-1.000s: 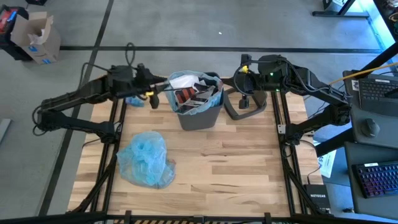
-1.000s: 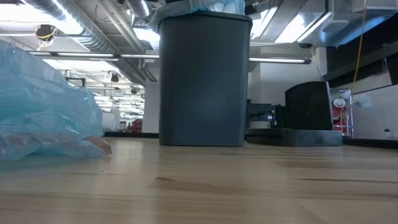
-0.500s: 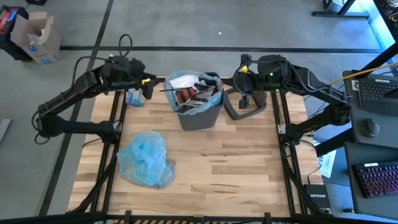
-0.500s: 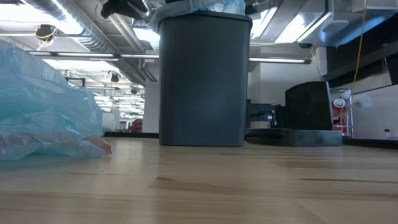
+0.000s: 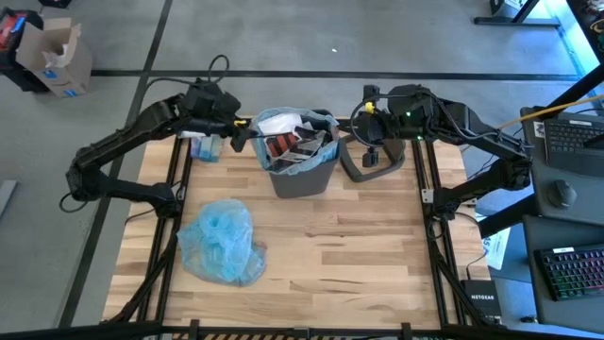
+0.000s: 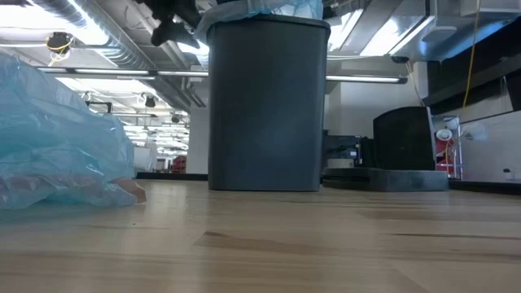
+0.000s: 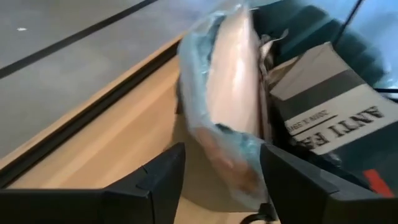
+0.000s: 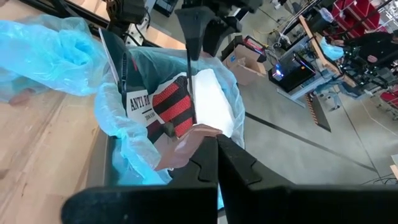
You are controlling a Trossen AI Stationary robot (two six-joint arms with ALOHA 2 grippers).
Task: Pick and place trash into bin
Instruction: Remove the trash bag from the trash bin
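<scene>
Since half a second ago, the left hand [image 5: 236, 135] is moving back toward the bin's [image 5: 304, 175] left rim, and its fingers [image 7: 155, 180] are closing, gripping nothing. In its wrist view, a white plastic mailer [image 7: 231, 74] and a printed packet [image 7: 333, 109] are lying inside the blue liner [image 7: 193, 106], between and beyond the parted fingers. From above, the bin is standing in the upper middle of the frame, filled with white, red and black trash [image 5: 293, 142], and a thin dark stick [image 5: 269, 134] is reaching from the left hand's side into the bin. The right hand [image 5: 372, 151] is hanging at the upper right of the bin, fingers pressed closed on the edge of the bin's liner, above the grey lid [image 5: 359, 170] lying on the desk [image 5: 359, 255]. A crumpled blue bag [image 5: 220, 242] is resting at the lower left of the desk, well apart from the bin. A cardboard box [image 5: 55, 57] is sitting on the floor at the upper left.
</scene>
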